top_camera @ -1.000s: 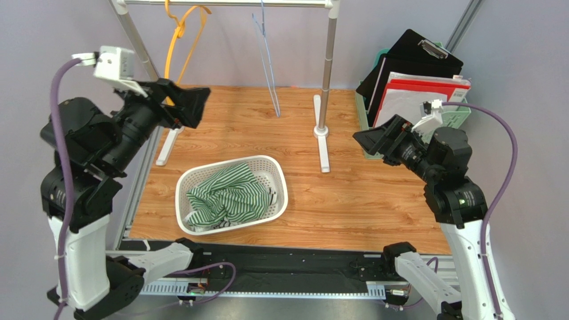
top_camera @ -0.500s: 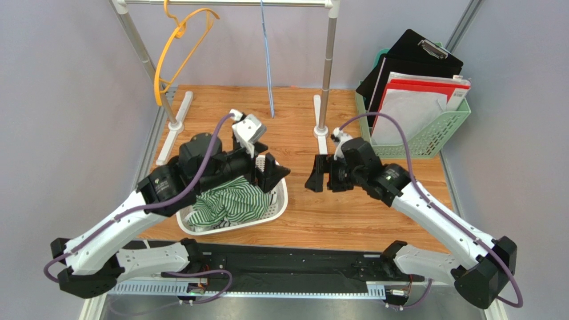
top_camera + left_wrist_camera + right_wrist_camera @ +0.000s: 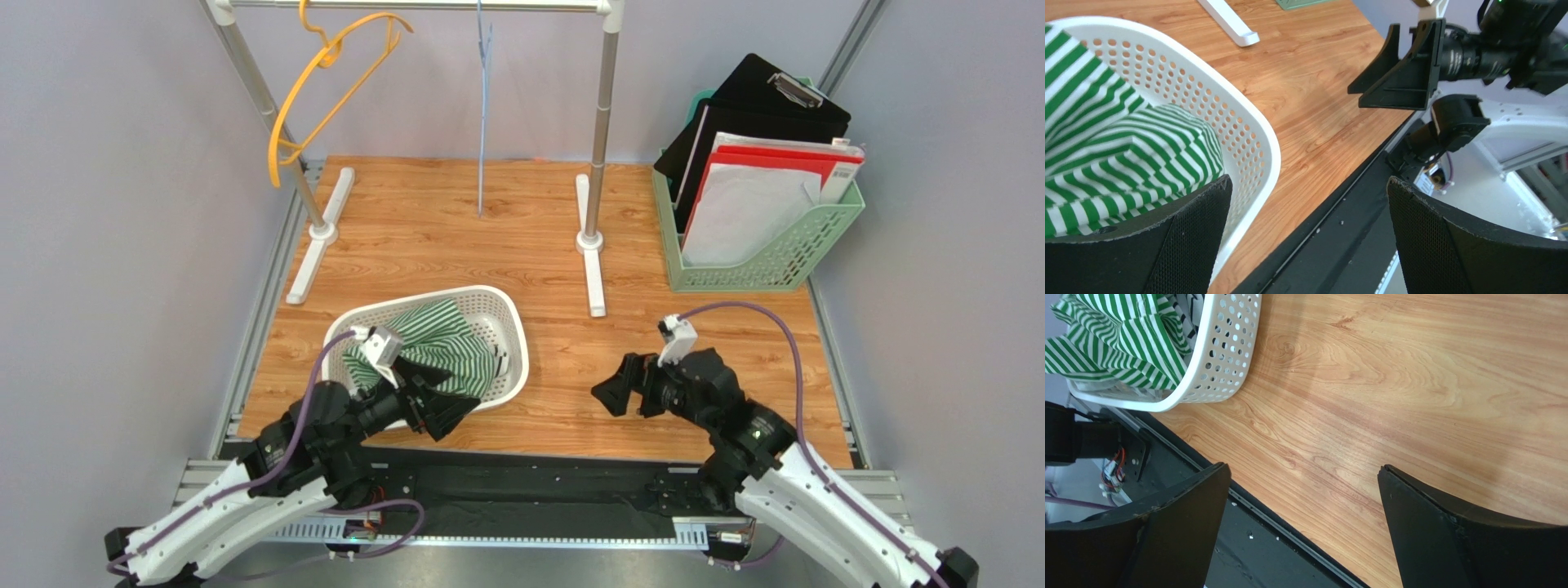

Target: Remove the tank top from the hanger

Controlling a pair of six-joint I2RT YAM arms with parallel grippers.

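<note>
The green-and-white striped tank top (image 3: 423, 343) lies crumpled in the white basket (image 3: 509, 316); it also shows in the left wrist view (image 3: 1112, 141) and the right wrist view (image 3: 1125, 337). A bare blue hanger (image 3: 482, 110) and a bare yellow hanger (image 3: 321, 92) hang on the rail. My left gripper (image 3: 444, 402) is open and empty, low at the basket's near edge. My right gripper (image 3: 616, 390) is open and empty, low over the wood near the table's front edge.
The clothes rack's posts (image 3: 596, 135) and white feet (image 3: 315, 239) stand at the back. A green file holder (image 3: 767, 251) with folders stands at the back right. A black rail (image 3: 528, 484) runs along the table's near edge.
Both arms have folded down from raised poses to low positions near the table's front edge. The yellow and blue hangers have swung on the rail.
</note>
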